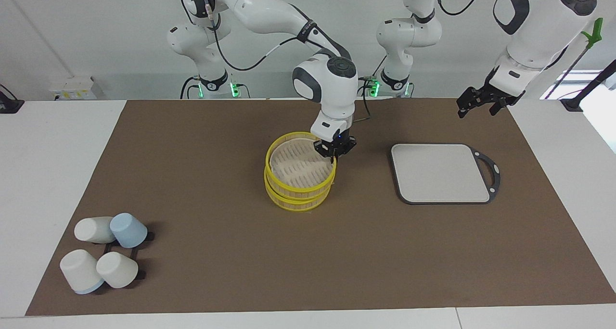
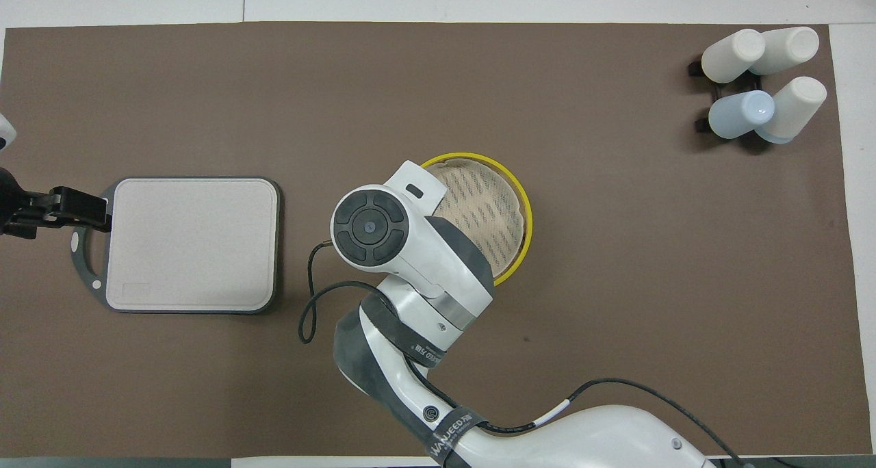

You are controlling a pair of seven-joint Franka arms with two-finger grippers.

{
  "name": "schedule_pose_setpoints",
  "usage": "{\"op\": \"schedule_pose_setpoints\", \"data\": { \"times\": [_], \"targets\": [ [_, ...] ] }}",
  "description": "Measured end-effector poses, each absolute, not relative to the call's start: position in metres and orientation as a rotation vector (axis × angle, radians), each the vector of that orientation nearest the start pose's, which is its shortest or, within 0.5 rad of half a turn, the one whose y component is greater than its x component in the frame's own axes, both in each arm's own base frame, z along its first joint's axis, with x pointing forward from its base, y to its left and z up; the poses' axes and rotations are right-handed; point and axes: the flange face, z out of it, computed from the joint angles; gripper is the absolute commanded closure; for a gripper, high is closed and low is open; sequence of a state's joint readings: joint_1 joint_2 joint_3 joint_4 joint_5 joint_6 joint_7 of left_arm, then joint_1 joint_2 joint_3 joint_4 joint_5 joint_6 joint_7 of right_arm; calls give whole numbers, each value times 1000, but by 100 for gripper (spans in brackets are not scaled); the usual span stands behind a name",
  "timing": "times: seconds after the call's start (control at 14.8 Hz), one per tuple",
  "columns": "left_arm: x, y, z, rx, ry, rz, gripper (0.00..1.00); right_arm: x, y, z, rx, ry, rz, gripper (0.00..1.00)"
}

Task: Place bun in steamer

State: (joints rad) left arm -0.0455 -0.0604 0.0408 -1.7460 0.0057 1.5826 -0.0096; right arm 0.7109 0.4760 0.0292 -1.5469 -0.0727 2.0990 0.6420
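Sitting mid-counter [image 1: 192, 141], the steamer [image 1: 299, 172] carries its yellow-rimmed lid with the pale woven face. The right end effector [image 1: 334, 154] is clenched on the lid's rim at the edge toward the left arm's end. No bun is visible; it may be inside, hidden. Such a bun would likely be light, soft and easily dented, best pinched gently across its middle. The grey board [image 1: 440, 173] lies beside the steamer. The left end effector [image 1: 474, 105] waits above the counter's edge, seemingly released. Cups [image 1: 106, 254] cluster toward the right arm's end.
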Motion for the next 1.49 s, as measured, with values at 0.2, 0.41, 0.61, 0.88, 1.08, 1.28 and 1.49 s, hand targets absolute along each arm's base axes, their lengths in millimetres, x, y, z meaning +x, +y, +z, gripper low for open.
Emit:
{"op": "schedule_pose_setpoints", "data": {
  "times": [0.2,0.41,0.61,0.88,1.08,1.28,1.49],
  "targets": [
    [543,-3,574,-3132,-5,157,0,522,457,381,-3130,-249,-127,100],
    [552,-5,576,-3131,2,145,0,521,457,381,-3129,-252,-126,100],
    [549,-8,591,-3134,11,105,0,522,457,381,-3129,-252,-128,39],
    [540,-8,604,-3140,10,86,0,526,453,380,-3130,-240,-131,0],
    [540,-4,605,-3169,-2,80,0,533,446,386,-3125,-218,-148,0],
    [541,-1,606,-3174,6,69,0,559,405,421,-3130,-103,-168,0],
    [541,-1,605,-3174,8,72,0,581,308,484,-3186,104,-69,0]
  ]
}}
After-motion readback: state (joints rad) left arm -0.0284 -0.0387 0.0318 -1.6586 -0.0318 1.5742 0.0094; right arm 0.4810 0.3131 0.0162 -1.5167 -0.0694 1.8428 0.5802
